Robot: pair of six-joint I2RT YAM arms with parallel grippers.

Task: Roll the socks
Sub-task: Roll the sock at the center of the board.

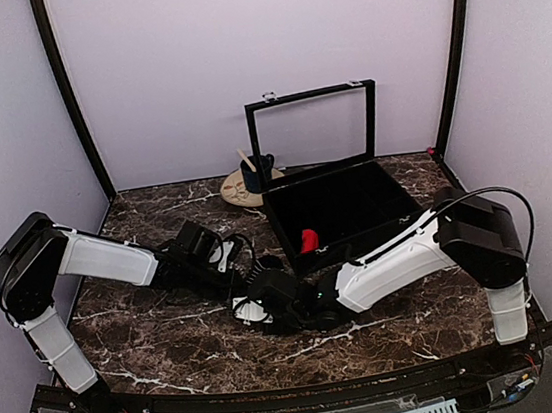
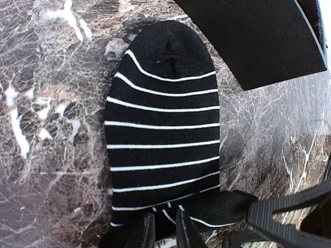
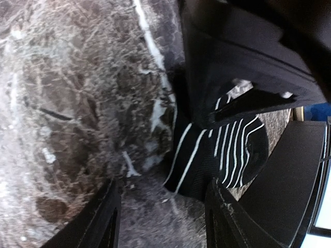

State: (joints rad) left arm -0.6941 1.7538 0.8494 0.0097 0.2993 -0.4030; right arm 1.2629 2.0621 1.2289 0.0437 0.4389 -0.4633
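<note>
Two fingers of your left gripper (image 2: 164, 233) sit close together at the near end of the striped sock (image 2: 163, 134) with its fabric between them, so log that gripper as clamped on the sock. The sock is black with thin white stripes. It lies flat on the marble table (image 1: 172, 345), rounded toe pointing away from the left wrist camera. A corner of the black box (image 2: 258, 41) is just beside that toe; you cannot tell whether they touch. Your right gripper (image 3: 163, 219) has its fingers spread wide, with bare marble between them and the striped sock just beyond the tips. In the right wrist view the dark body of the left gripper covers part of the sock. From above, both grippers meet in front of the box, near its front left corner. The box lid stands upright, and a small red bundle (image 1: 307, 240) lies inside near the front wall. Behind the box, a dark blue mug (image 1: 258, 174) stands on a pale round mat (image 1: 234, 193).
</note>
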